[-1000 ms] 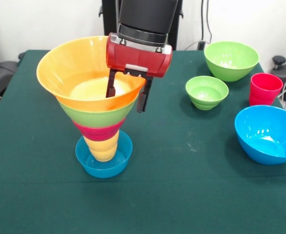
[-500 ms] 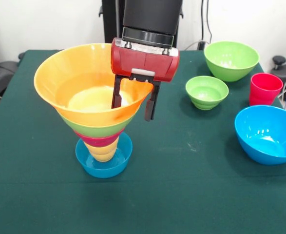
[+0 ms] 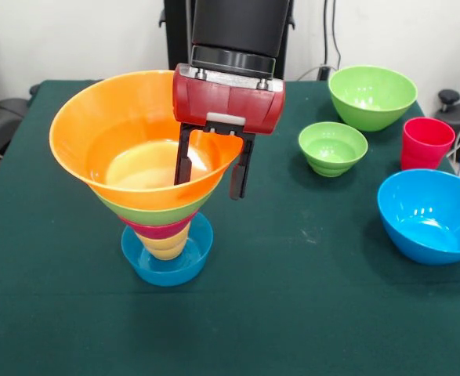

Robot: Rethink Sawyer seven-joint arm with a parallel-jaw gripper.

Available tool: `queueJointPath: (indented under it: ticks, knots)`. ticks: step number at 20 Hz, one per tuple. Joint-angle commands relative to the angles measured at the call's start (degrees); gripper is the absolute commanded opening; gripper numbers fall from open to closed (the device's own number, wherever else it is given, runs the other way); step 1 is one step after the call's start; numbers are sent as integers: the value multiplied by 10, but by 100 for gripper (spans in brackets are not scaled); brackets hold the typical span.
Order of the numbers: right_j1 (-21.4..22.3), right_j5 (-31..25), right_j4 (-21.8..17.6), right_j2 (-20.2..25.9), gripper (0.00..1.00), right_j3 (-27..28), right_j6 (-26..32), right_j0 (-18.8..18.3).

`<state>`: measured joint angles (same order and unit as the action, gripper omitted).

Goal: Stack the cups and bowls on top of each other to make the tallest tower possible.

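The gripper (image 3: 211, 168) hung over the right side of the tower (image 3: 153, 188), its two dark fingers (image 3: 184, 160) spread on either side of the rim of the very wide orange bowl (image 3: 116, 141): one finger stood inside the bowl, the other outside it, with the wall of the bowl between them. Whether the fingers actually pressed on that wall could not be told. The orange bowl sat topmost and tilted, nested over a big green bowl (image 3: 153, 213), then a small red bowl (image 3: 157, 229) and a yellow ribbed cup (image 3: 165, 246), whose base stood inside the small blue bowl (image 3: 167, 262) resting on the green table (image 3: 292, 313).

Well apart, toward the right of the front view, a small green bowl (image 3: 332, 147) stood upright on the table, with a big green bowl (image 3: 371, 95) behind it near the far edge. A red cup (image 3: 426, 142) stood upright near the right edge, just behind the big blue bowl (image 3: 429, 215).
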<state>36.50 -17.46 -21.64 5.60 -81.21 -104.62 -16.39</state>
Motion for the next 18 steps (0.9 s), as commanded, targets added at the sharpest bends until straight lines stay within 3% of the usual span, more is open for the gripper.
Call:
queueJointPath:
  ticks: [1, 18]
  knots:
    - [-24, -10, -49, 54, 100, 10, 50, -4]
    - [-16, -47, -43, 46, 100, 9, 57, 2]
